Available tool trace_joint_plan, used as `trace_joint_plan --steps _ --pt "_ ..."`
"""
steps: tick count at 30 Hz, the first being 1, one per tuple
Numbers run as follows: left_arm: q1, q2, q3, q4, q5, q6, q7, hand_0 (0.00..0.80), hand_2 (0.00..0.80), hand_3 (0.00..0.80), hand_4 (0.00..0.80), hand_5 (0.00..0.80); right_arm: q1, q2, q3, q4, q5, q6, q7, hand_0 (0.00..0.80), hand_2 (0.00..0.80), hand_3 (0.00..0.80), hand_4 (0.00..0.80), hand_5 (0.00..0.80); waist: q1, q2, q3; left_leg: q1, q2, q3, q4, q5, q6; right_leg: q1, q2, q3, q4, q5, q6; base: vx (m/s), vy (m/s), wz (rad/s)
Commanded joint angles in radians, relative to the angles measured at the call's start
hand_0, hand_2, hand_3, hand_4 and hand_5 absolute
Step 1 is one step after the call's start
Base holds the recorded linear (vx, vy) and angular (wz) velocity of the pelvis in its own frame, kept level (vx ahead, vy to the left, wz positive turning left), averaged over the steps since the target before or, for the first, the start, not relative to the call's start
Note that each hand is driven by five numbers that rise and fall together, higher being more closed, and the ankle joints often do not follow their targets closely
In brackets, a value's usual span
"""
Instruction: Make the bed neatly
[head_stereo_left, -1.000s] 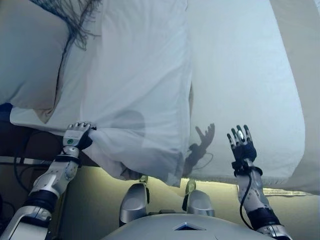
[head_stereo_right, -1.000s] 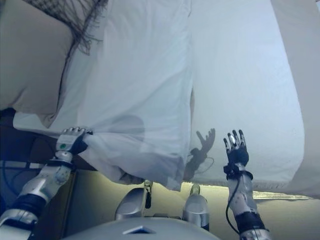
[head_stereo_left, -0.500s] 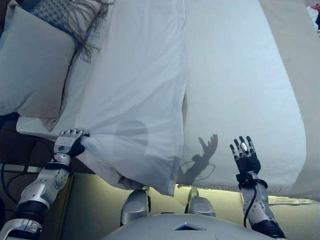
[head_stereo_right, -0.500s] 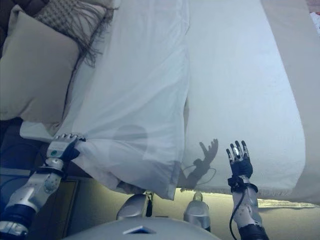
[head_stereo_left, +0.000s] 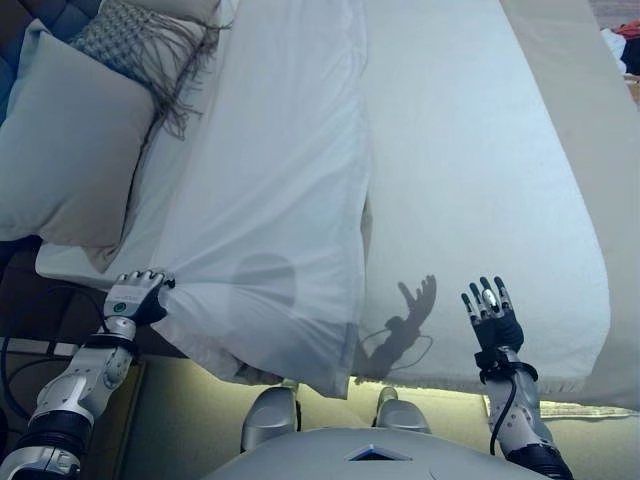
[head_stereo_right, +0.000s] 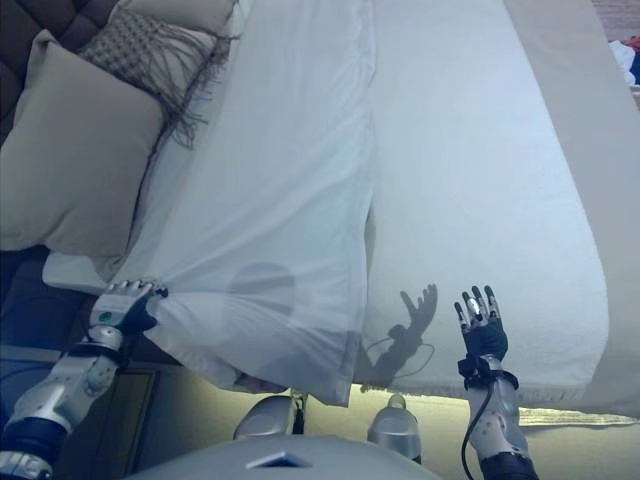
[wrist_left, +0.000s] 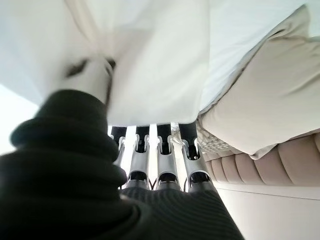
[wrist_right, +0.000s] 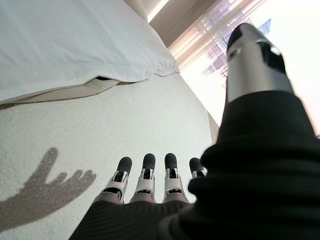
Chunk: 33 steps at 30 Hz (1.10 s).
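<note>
you're mid-pull on the thick white duvet: your left hand (head_stereo_left: 135, 297) has its fingers curled round the duvet's corner at 8 o'clock, off the bed's near edge. right hand (head_stereo_left: 492, 315) hovers spread and empty at 4 o'clock. i'd say next is dragging it toward 3 o'clock over the bare white mattress (head_stereo_left: 480, 170); plenty of room there, and the beige pillow (head_stereo_left: 65, 150) sits clear at 10.

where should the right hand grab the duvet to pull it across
Probably the duvet's folded long edge, near its loose lower corner. Come from the bare sheet side, where the open right hand hovers: the edge lifts slightly there. The left hand grips the other corner.
</note>
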Motion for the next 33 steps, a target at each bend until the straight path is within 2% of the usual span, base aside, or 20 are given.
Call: trace_joint_plan --steps 1,25,29,33 --pt "0.127 0.095 0.117 0.082 0.018 0.090 0.003 0.000 0.000 0.000 0.000 0.000 0.002 -0.013 -0.058 -0.038 -0.019 -0.007 0.011 0.000 0.000 0.000 0.000 0.000 0.075 -0.005 -0.031 0.004 0.014 -0.027 0.041 -0.044 0.011 -0.075 -0.065 0.008 0.041 0.073 0.043 0.000 0.000 0.00" --pt "0.147 0.045 0.124 0.091 -0.023 0.046 0.027 0.000 0.000 0.000 0.000 0.000 -0.010 -0.002 -0.055 -0.046 -0.025 -0.003 0.000 0.000 0.000 0.000 0.000 0.000 0.097 -0.008 -0.054 0.017 0.026 -0.049 0.025 -0.031 -0.004 -0.044 -0.053 -0.018 0.028 0.060 0.028 -0.002 -0.004 0.03" --pt "0.145 0.037 0.144 0.049 -0.136 -0.008 0.025 0.000 0.000 0.000 0.000 0.000 -0.006 0.000 -0.051 -0.058 -0.025 0.003 -0.005 0.000 0.000 0.000 0.000 0.000 0.097 -0.009 -0.057 0.021 0.028 -0.043 0.016 -0.028 -0.005 -0.042 -0.049 -0.015 0.021 0.062 0.026 -0.006 -0.004 0.05" --pt "0.128 0.002 0.164 -0.002 -0.323 -0.060 -0.011 0.000 0.000 0.000 0.000 0.000 0.000 0.012 -0.043 -0.057 -0.031 0.001 -0.001 0.000 0.000 0.000 0.000 0.000 0.098 -0.018 -0.063 0.026 0.032 -0.035 0.007 -0.026 -0.005 -0.037 -0.043 -0.014 0.009 0.064 0.025 -0.017 -0.028 0.00"
